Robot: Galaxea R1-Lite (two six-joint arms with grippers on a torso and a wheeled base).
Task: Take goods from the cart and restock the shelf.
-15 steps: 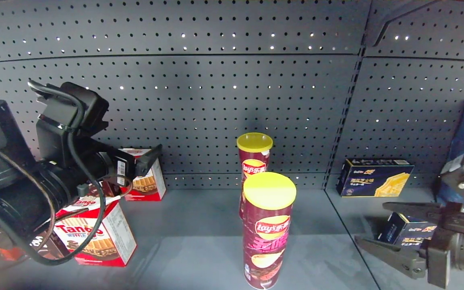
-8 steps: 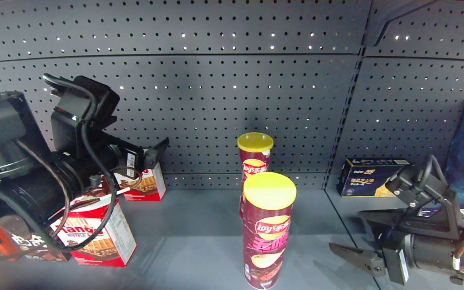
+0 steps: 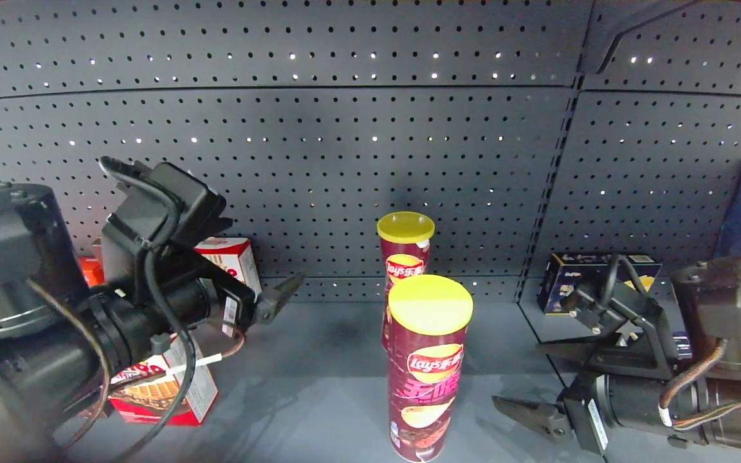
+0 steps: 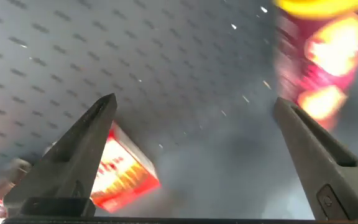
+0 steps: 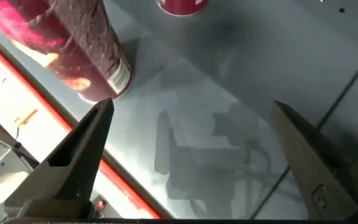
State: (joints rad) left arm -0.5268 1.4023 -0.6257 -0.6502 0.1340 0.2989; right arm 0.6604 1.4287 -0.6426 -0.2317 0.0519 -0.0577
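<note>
Head view gives us the shelf (image 3: 319, 399) across the lower half of the frame, already carrying goods. We judge restocking partly done: stock stands in place, neither arm carries anything, and the next item has yet to be fetched.

Our left gripper (image 4: 194, 102) sits at the left middle of the head frame, jaws spread wide and empty. Our right gripper (image 5: 192, 104) lies low at the lower right, likewise parted around nothing.

Between them, at lower centre, the front chip can (image 3: 427, 366) stands upright, near the right gripper's tips but apart from them, and well apart from the left. The rear chip can (image 3: 405, 257) stands upright directly behind it, close to the pegboard (image 3: 345, 161).

A red wafer box (image 3: 152, 402) sits at lower left under the left arm. A second red box (image 3: 238, 260) sits behind it, and a dark blue box (image 3: 557, 273) at middle right.
</note>
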